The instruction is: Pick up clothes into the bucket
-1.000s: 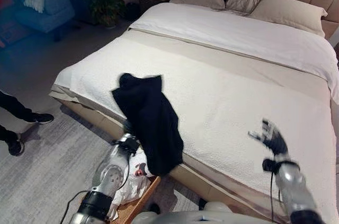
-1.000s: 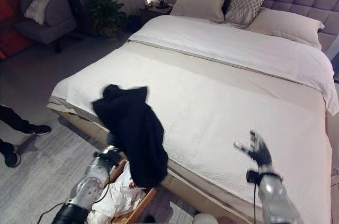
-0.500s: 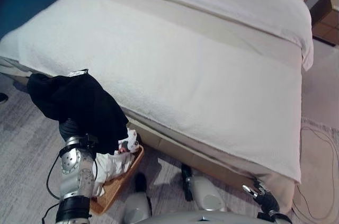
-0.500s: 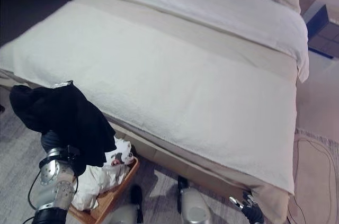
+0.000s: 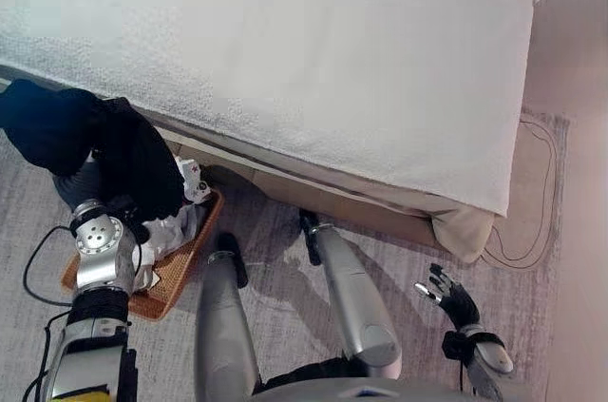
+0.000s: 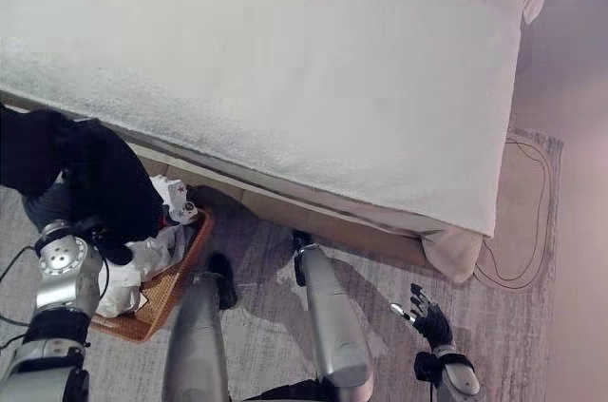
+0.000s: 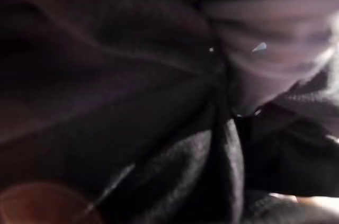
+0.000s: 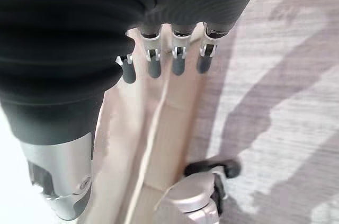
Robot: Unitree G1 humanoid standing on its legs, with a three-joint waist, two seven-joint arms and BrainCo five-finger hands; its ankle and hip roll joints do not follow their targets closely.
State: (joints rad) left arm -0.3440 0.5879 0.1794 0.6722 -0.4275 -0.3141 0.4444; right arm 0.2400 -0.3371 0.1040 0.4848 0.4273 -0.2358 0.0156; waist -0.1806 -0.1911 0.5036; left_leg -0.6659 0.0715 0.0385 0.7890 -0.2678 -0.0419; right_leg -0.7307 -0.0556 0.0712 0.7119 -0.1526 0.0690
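While the black garment [image 5: 90, 150] hangs bunched over the left hand [image 5: 81, 195] at the far left, beside the edge of the bed [image 5: 285, 50], its lower folds droop onto the woven basket [image 5: 180, 264] that sits on the grey rug [image 5: 275, 312] just below. That hand's fingers are clenched on the dark cloth. Inside the basket lies a crumpled white garment [image 5: 171, 229] with a bit of red on it, partly under the black one. Further right, past the corner of the bed, the right hand [image 5: 454, 299] hovers low over the rug, well apart from everything, its fingers [image 8: 153, 65] spread loose and grasping nothing.
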